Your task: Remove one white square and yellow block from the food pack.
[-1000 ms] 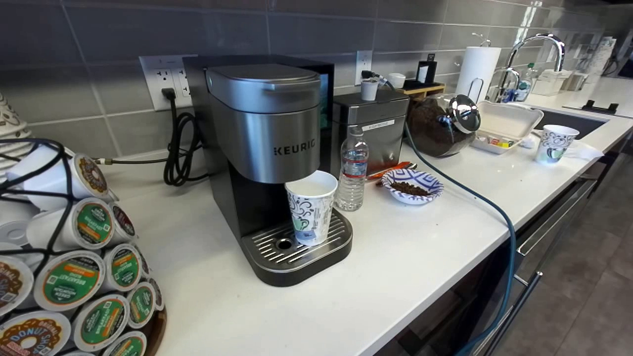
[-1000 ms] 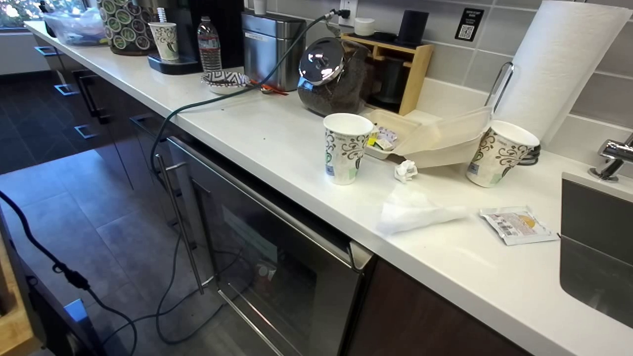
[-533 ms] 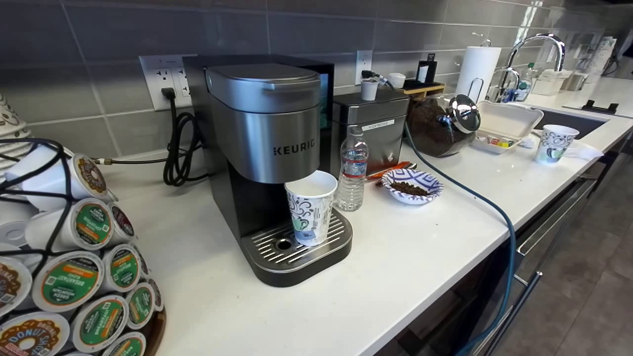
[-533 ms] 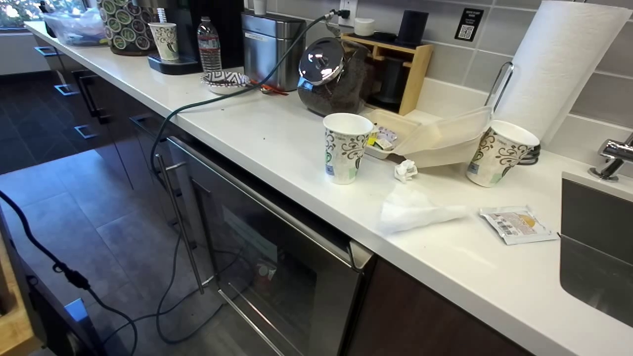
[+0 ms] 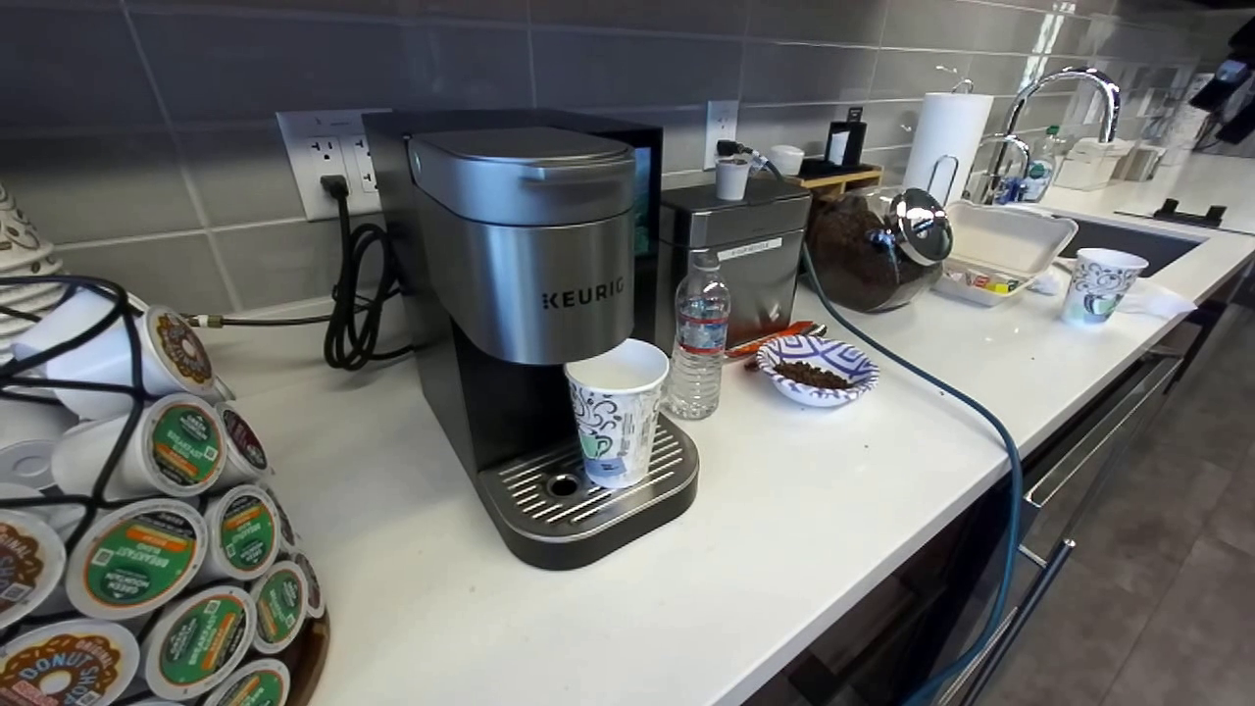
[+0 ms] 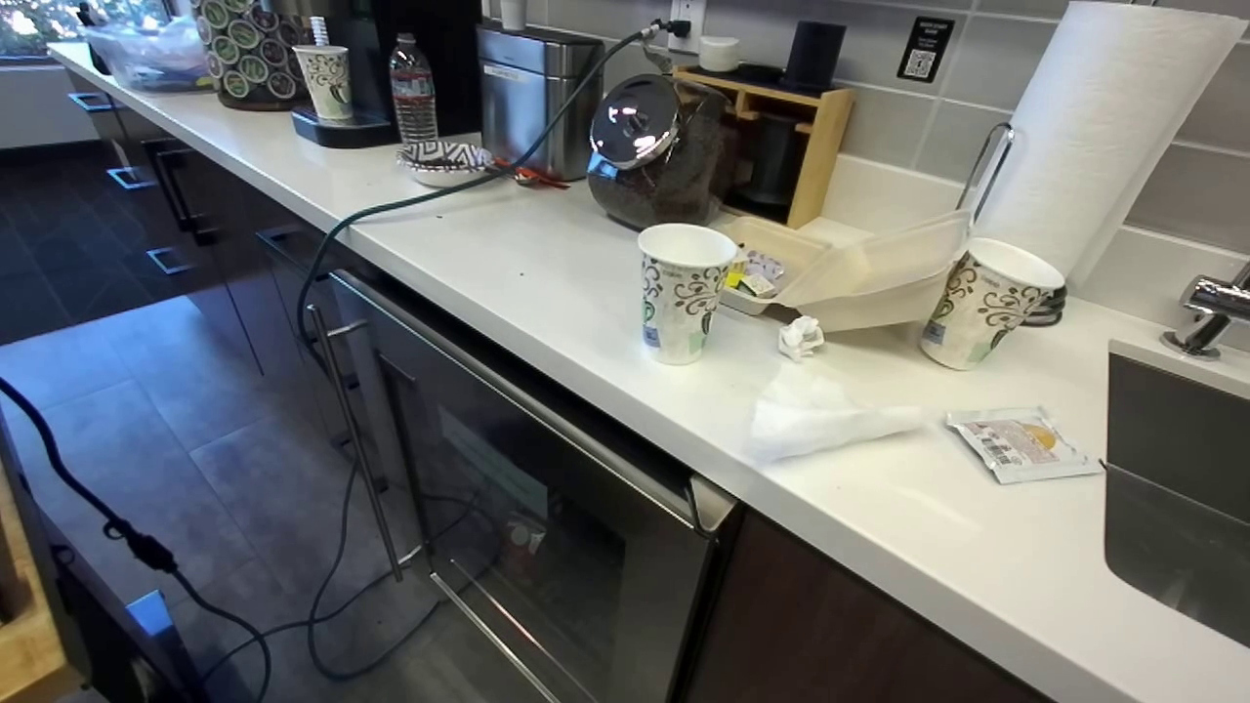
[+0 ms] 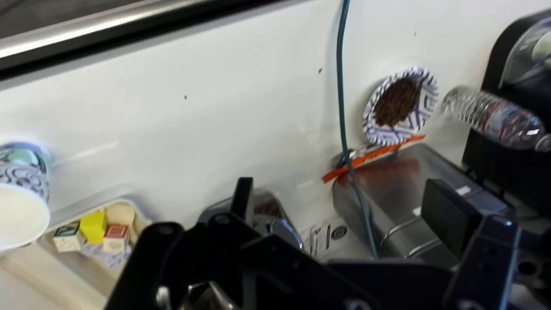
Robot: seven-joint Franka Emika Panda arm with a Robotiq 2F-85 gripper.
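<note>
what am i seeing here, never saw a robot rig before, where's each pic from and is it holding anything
The machine is a robot arm at a kitchen counter; the dark piece at the right edge in an exterior view is probably part of it. The two exterior views come from cameras standing apart from it. The wrist view is from a camera on the arm, so the gripper looms large at the bottom. Its fingers stand apart and seem to hold nothing. On the counter are a coffee maker, a water bottle, a patterned bowl with dark contents, and paper cups. The open food pack has a yellow block and small pale blocks inside.
</note>
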